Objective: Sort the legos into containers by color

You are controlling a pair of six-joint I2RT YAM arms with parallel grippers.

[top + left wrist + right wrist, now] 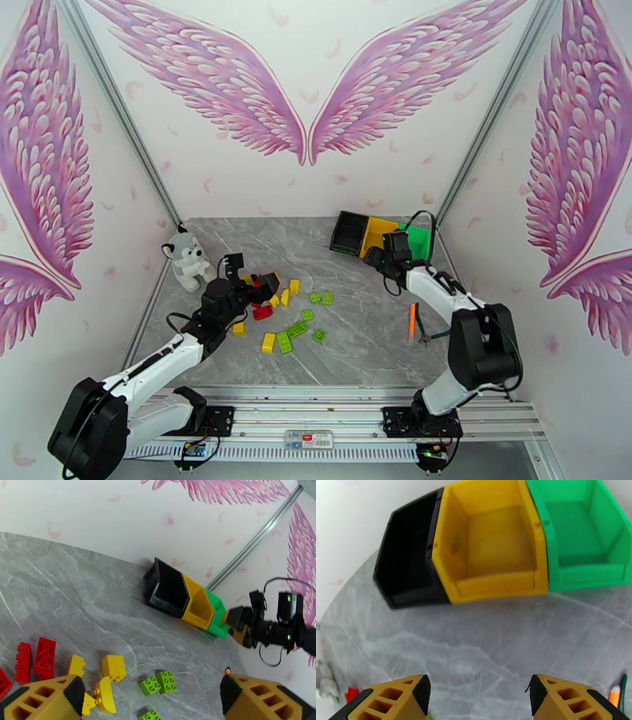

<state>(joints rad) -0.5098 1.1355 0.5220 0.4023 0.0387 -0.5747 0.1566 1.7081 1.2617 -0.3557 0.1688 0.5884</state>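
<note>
While left fingers (43, 699) and right fingers (568, 697) gape empty, the containers (493, 586) line up left-right, mouths facing the legos (268, 343).

Grey marble table (355, 316) holds legos (297, 329), bins (378, 234), pliers (412, 320), plush toy (187, 263).

Two white-and-black robot arms with yellow-orange fingers

The left arm (154, 369) and right arm (437, 294) have glossy white plastic link shells between bulky matte black joint housings, and both stand on black base mounts (407, 421). Thin black cables (422, 211) run by the wrists. The left gripper (153, 689) and right gripper (478, 687) carry wedge-shaped yellow-orange fingers (45, 700) with cut-out ribbing and black pads. Small green lights (290, 597) glow on the right wrist's black housing.
</note>
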